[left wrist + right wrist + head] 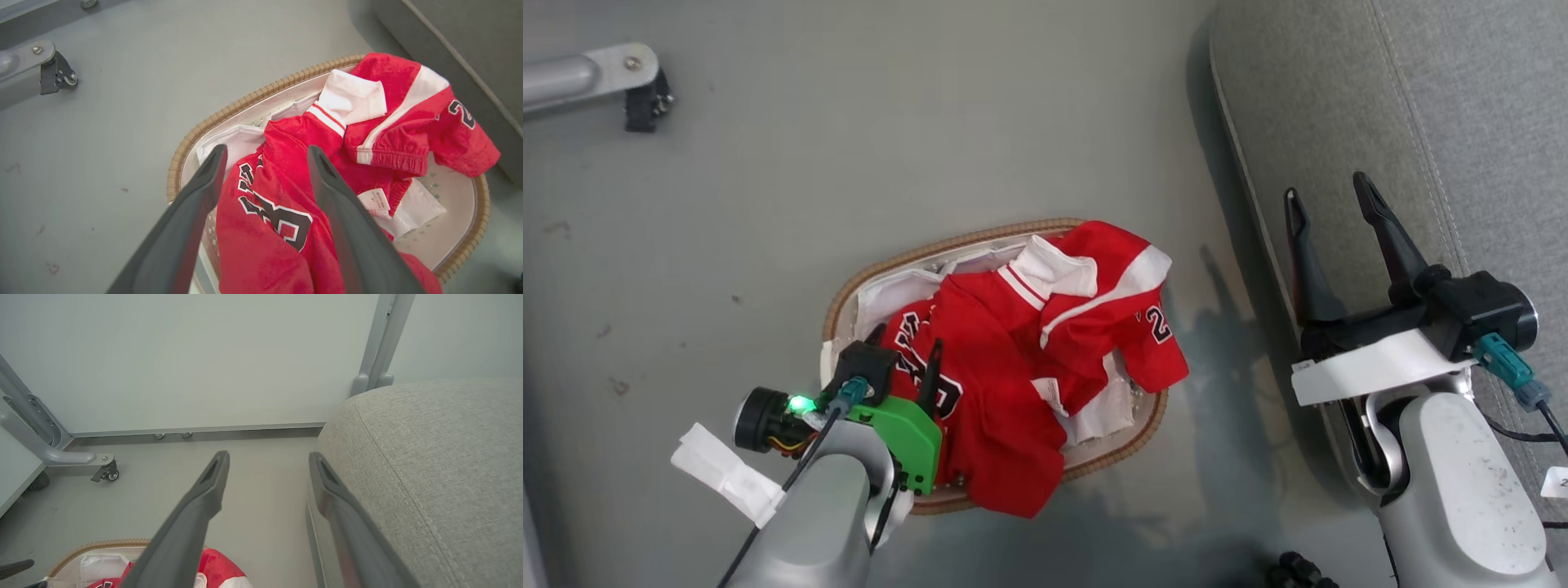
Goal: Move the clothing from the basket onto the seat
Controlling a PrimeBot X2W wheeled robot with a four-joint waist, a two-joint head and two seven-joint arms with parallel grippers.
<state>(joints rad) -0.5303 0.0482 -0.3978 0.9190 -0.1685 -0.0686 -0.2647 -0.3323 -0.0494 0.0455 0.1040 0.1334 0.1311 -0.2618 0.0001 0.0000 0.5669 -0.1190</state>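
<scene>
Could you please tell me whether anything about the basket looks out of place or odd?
The red jerseys lie crumpled and overflow the basket: a numbered sleeve hangs over the rim toward the seat, and a hem drapes over the near rim. Nothing looks damaged.

The left tool (266, 152), jaws apart, hangs over red jerseys (261, 245) heaped in the basket (245, 100).
</scene>
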